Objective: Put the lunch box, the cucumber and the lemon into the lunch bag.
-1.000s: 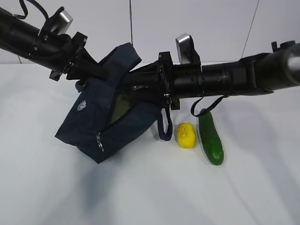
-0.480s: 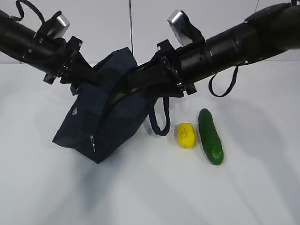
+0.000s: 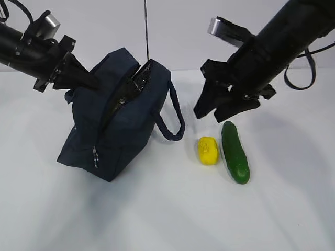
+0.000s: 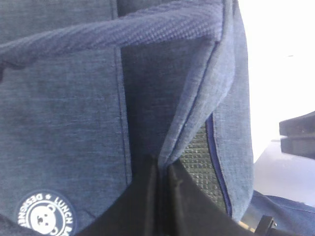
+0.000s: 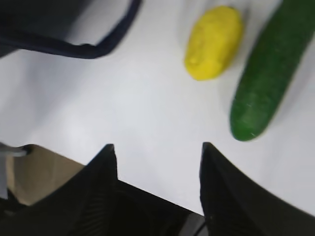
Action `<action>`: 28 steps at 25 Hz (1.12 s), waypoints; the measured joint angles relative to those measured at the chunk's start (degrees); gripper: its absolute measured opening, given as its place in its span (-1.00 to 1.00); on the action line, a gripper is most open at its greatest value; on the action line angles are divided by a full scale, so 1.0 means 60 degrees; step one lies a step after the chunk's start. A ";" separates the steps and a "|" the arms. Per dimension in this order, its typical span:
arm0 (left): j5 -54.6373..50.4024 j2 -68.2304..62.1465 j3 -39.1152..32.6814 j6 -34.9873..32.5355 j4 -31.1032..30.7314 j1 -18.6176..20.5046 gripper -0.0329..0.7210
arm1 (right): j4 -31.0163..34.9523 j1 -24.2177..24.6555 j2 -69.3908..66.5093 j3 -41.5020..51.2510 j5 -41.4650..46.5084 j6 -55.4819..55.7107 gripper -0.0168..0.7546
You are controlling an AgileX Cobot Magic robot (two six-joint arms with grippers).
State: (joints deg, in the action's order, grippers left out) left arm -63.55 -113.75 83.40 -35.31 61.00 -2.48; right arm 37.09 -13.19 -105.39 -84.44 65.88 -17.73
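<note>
Now the right pincer [image 3: 217,111], jaws apart and empty, is hanging just above the lemon [image 3: 208,150] and the cucumber [image 3: 235,151] lying side by side on the table [image 3: 172,209]; it should be dropping squarely over the cucumber. The left pincer [image 4: 162,189], pinched shut on the lunch bag [image 3: 118,130], is propping its unzipped mouth open, and the lunch box is not showing, perhaps already inside.

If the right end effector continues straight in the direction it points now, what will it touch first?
Most likely the bare table, a little short of the lemon. The open right end effector points down at white surface between the lunch bag's handle and the lemon; depth is uncertain.
</note>
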 joint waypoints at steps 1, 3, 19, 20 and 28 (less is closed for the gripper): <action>0.0000 0.0000 0.0000 0.0000 0.0000 0.0079 -0.94 | -0.0498 0.0000 0.0085 0.0000 0.0026 0.0422 0.09; -0.0062 0.0000 0.0000 0.0000 0.0000 0.0188 -0.94 | -0.1507 0.0000 0.0174 0.0000 0.0161 0.1361 0.09; -0.0265 0.0000 0.0000 0.0022 0.0000 0.0436 -0.94 | -0.4841 0.0000 -0.0164 0.0000 -0.0358 0.4045 0.34; -0.0262 0.0000 0.0000 0.0022 0.0000 0.0436 -0.94 | -0.4883 0.0000 -0.0263 0.0000 -0.0489 0.4045 0.39; -0.0285 0.0000 0.0000 0.0022 0.0000 0.0436 -0.94 | -0.4917 0.0000 -0.1305 -0.0182 -0.1564 0.4157 0.49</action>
State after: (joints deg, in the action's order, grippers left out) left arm -65.26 -113.75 83.40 -35.18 61.00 0.14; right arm 7.59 -13.19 -113.22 -85.54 56.50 7.21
